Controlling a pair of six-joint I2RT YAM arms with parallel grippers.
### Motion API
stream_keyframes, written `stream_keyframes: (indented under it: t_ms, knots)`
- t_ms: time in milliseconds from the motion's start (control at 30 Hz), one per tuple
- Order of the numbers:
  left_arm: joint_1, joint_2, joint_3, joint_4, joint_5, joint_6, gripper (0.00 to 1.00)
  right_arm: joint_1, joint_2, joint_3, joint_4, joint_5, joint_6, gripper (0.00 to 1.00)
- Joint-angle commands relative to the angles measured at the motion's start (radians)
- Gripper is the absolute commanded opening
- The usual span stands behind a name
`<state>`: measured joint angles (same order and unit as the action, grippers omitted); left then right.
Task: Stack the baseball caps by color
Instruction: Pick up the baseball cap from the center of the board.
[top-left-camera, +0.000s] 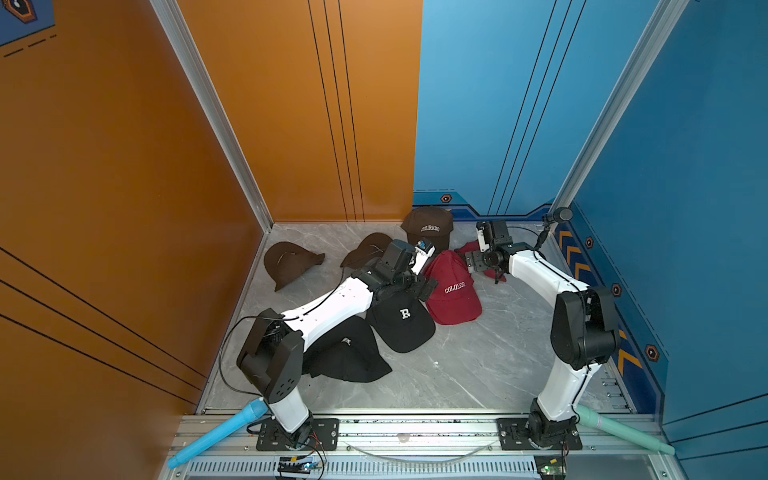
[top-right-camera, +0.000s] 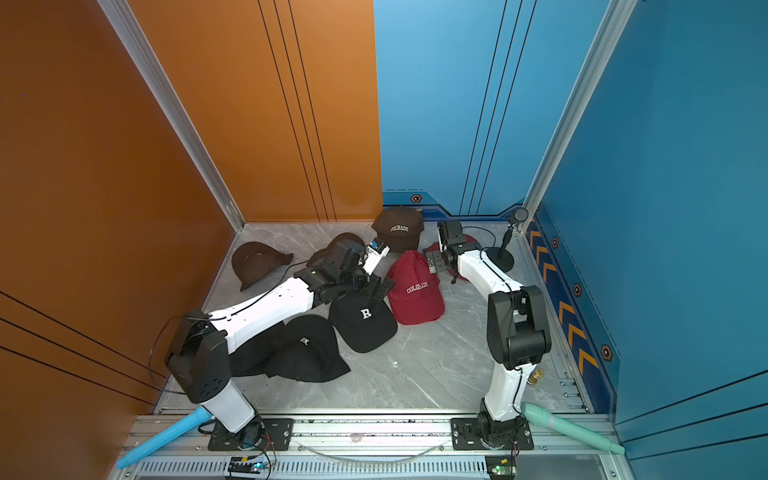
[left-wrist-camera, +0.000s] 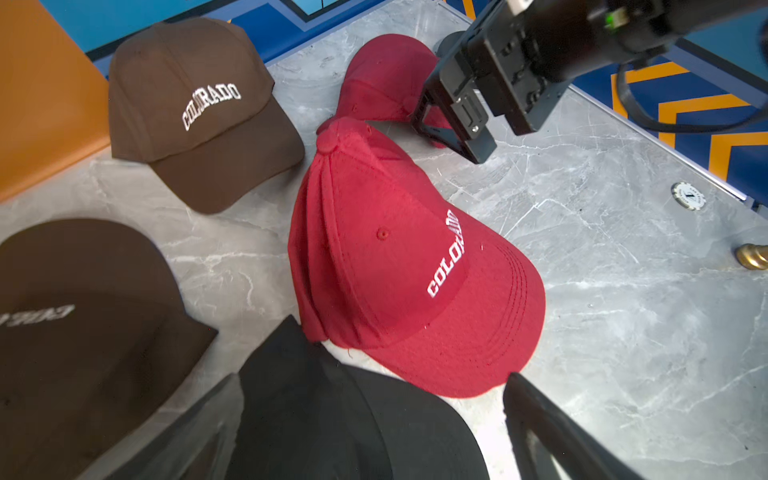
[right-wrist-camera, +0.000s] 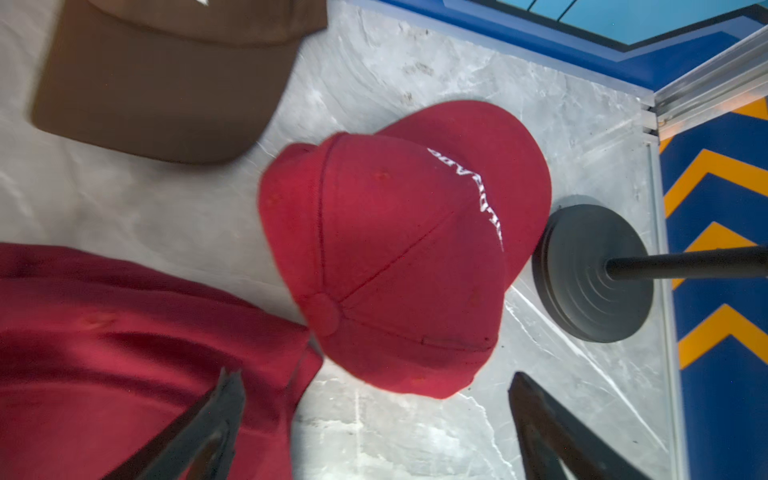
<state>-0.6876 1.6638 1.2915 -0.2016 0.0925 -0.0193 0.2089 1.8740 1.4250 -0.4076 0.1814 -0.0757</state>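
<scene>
Stage: early, as I judge it. No tidy single-colour pile shows on the tabletop (top-left-camera: 490, 365), and neither arm carries anything.
Brown caps: three, all apart. The far brown cap (top-left-camera: 289, 264) sits alone near the orange wall. The middle brown cap (top-left-camera: 370, 249) is half hidden behind the left arm. The brown COLORADO cap (top-left-camera: 428, 226) stands by the back wall, near the middle one but not on it.
Black caps: the black R cap (top-left-camera: 405, 328) lies by itself, just beside the black heap (top-left-camera: 347, 357). That heap looks like one cap lying over another dark one, though the left arm hides too much to be sure.
Red caps: the red COLORADO cap (left-wrist-camera: 395, 257) lies mid-table. The left wrist view shows extra folds along its side, perhaps a cap nested beneath, but I cannot tell. The second red cap (right-wrist-camera: 395, 249) lies just beside it, touching at the crown, close to the base of the microphone stand (right-wrist-camera: 590, 274).
Left pincer (left-wrist-camera: 374, 376): released, jaws spread wide, poised over the black R cap next to the red brim, grasping nothing.
Right pincer (right-wrist-camera: 376, 376): released, jaws wide, hanging above the second red cap with no grip on it.
Left to do: gather the browns into one pile, set the R cap on the black heap, and put the second red cap on the red COLORADO cap. That last looks like the step in hand.
</scene>
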Motion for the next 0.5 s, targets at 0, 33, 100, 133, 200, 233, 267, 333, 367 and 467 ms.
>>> stream_keyframes:
  t_ms: [0,33,100,133,200,233,267,333,367,467]
  knots:
    - [0.006,-0.054,-0.057,0.003,-0.025,-0.022,0.98,0.012,0.067,0.040,0.003,0.073,-0.070,1.00]
    - [0.009,-0.066,-0.075,0.003,-0.025,-0.029,0.98,0.014,0.082,0.050,0.003,0.074,-0.076,1.00]
    - [0.016,-0.086,-0.100,0.003,-0.023,-0.037,0.98,0.016,0.110,0.065,0.005,0.080,-0.083,1.00]
    - [0.018,-0.096,-0.111,0.003,-0.021,-0.039,0.98,0.018,0.123,0.073,0.012,0.094,-0.088,1.00]
    - [0.020,-0.108,-0.124,0.003,-0.018,-0.042,0.97,0.027,0.148,0.085,0.032,0.148,-0.100,1.00]
    - [0.022,-0.114,-0.129,0.003,-0.018,-0.041,0.98,0.033,0.158,0.090,0.052,0.189,-0.106,0.99]
    - [0.021,-0.117,-0.131,0.002,-0.014,-0.041,0.98,0.037,0.166,0.094,0.069,0.216,-0.112,0.97]
    - [0.022,-0.119,-0.130,0.003,-0.007,-0.040,0.98,0.049,0.181,0.101,0.106,0.279,-0.130,0.94]
    - [0.022,-0.122,-0.130,0.003,-0.005,-0.040,0.98,0.054,0.185,0.101,0.123,0.306,-0.141,0.94]
    - [0.020,-0.119,-0.125,0.003,0.003,-0.041,0.98,0.084,0.185,0.090,0.182,0.393,-0.188,0.93]
